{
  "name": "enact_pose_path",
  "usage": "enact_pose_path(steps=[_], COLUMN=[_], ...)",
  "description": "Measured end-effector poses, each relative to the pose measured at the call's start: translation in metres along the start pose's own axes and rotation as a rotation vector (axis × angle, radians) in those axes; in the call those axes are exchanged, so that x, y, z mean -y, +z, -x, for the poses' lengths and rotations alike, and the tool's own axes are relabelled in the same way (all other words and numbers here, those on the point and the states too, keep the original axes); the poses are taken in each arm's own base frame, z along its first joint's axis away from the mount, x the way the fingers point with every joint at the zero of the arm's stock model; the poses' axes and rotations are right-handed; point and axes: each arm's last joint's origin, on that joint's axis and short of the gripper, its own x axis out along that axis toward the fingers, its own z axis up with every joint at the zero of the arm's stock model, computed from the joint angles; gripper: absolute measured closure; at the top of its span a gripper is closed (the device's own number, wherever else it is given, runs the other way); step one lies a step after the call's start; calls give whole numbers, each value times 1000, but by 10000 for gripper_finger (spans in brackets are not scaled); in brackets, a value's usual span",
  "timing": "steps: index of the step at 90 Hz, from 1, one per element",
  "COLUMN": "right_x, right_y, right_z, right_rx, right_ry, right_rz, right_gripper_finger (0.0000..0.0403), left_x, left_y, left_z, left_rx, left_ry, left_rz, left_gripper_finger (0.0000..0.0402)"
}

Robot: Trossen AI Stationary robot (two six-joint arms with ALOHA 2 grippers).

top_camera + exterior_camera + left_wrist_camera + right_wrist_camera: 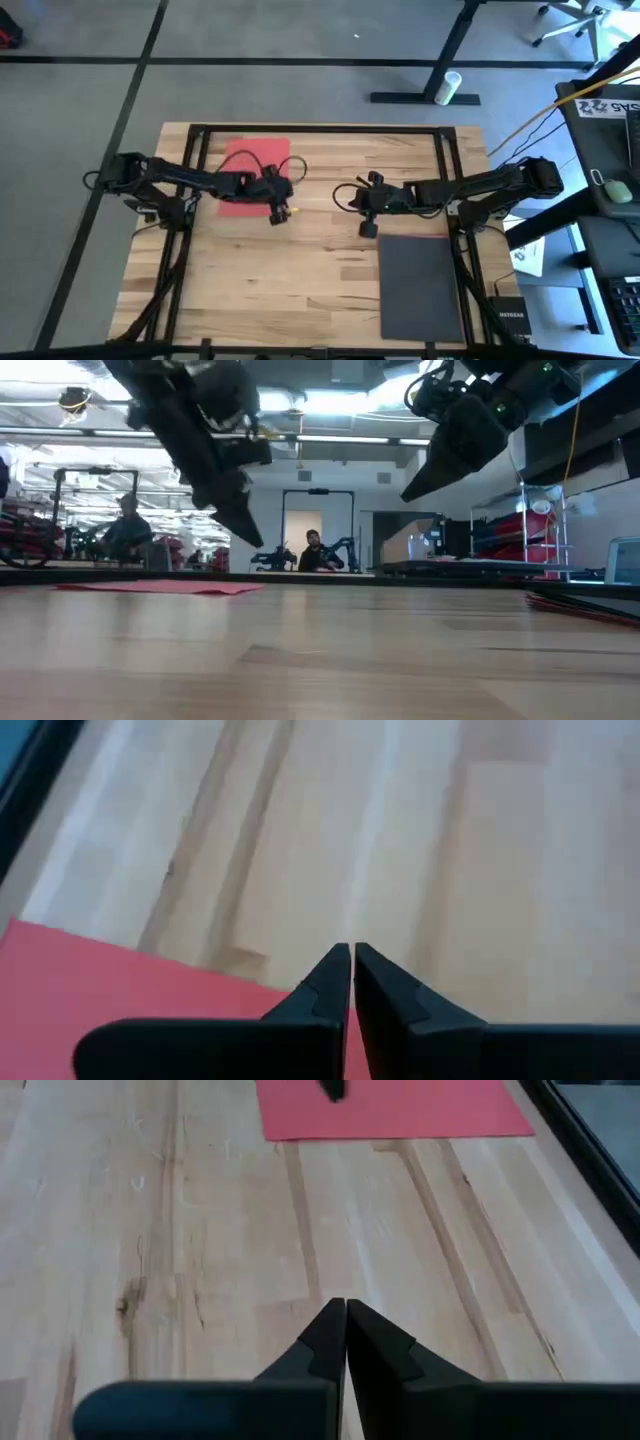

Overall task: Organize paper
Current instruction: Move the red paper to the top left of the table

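wood table (300, 270): red paper (245, 170), black paper (420, 285); left end effector (279, 212), right end effector (366, 228) both closed, empty.

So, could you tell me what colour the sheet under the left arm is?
Red sheet, clearest in the high view.

A pale butcher-block table (300, 270), planked, with darker grain streaks, is framed by black rails (320, 128). Grey carpet floor (250, 90) is seen all around it, crossed by dark seam lines. Beyond the table's far edge, a black desk foot (425, 97) is set on the floor, with a white cylinder (452, 86) lying against it. A white chair base (565, 25) is noted at the far corner. Alongside the table, a dark desk (610, 200) carries a mouse (619, 190) and printed sheets. In the low view, bright ceiling light strips (330, 405), a white doorway (302, 535), red shelving (525, 540) and two seated people (315, 552) are visible.
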Motion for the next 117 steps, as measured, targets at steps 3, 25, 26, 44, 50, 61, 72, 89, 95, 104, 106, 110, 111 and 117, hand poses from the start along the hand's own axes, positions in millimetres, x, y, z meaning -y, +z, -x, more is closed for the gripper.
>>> enact_pose_path(steps=[3, 25, 26, 44, 50, 61, 72, 89, 95, 104, 106, 110, 111, 117], right_x=[0, 0, 0, 0, 0, 0, 0, 0, 0, 0, 0, 0, 0, 0], right_y=[0, 0, 0, -1, -1, -2, -2, -2, -2, -2, -2, -2, -2, -2], right_z=[0, 0, 0, 0, 0, 0, 0, 0, 0, 0, 0, 0, 0, 0], right_rx=[-1, 0, 0, -5, -13, -18, -19, -18, -19, -19, -18, -20, -19, -18], right_ry=[0, 0, 0, 0, -1, -2, -2, -2, -2, -2, -2, -2, -2, -2], right_rz=[0, 3, 3, 6, 10, 11, 17, 25, 25, 25, 25, 25, 25, 25], right_gripper_finger=[403, 403, 403, 403, 403, 403, 403, 403, 403, 403, 403, 403, 403, 403], left_x=[-7, -30, -31, -35, -35, -33, -31, -37, -41, -45, -45, -47, -47, -49], left_y=[-1, 0, 0, -8, -11, -15, -14, -15, -17, -20, -21, -23, -23, -25], left_z=[-4, -31, -33, -63, -70, -75, -70, -62, -60, -57, -56, -56, -56, -56], left_rx=[-4, 76, 75, -7, -36, -87, -104, -127, -147, -183, -194, -211, -214, -236], left_ry=[-8, -70, -72, -84, -84, -65, -35, -2, 4, 10, 13, 18, 19, 22], left_rz=[1, -46, -48, -60, -57, -61, -77, -85, -83, -84, -84, -85, -86, -99], left_gripper_finger=[401, 401, 401, 401, 401, 401, 401, 402, 402, 402, 402, 402, 402, 402])
